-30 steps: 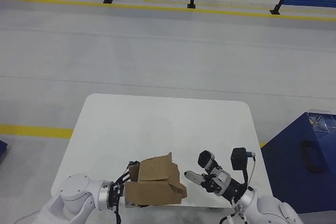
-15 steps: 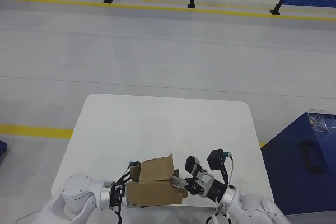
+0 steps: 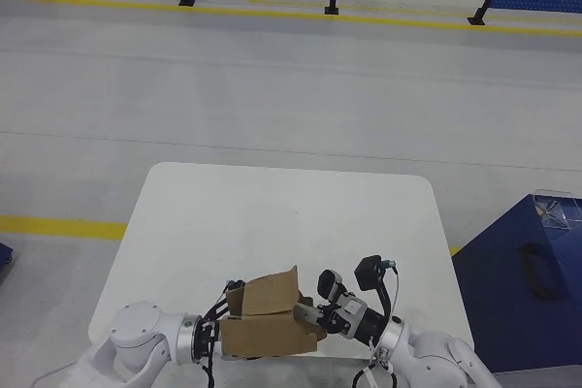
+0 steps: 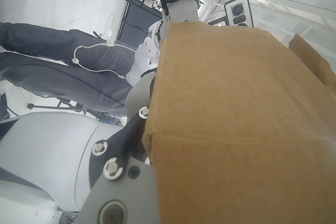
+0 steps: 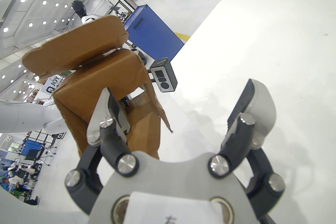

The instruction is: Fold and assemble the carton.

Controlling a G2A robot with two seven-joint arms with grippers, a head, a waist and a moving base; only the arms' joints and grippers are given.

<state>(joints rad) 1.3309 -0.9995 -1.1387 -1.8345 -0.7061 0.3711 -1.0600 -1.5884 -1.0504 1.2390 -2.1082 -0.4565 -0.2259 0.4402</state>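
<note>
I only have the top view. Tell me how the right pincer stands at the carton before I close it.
Observer: The right pincer is wide open and holds nothing.
Operator: Give me its finger positions.
Observer: One finger is at the open end of the carton. The other hangs over the bare table.
Operator: Report the flaps on that end.
Observer: The top flap is raised and a side flap splays outward, so that end is not yet closed.
</note>
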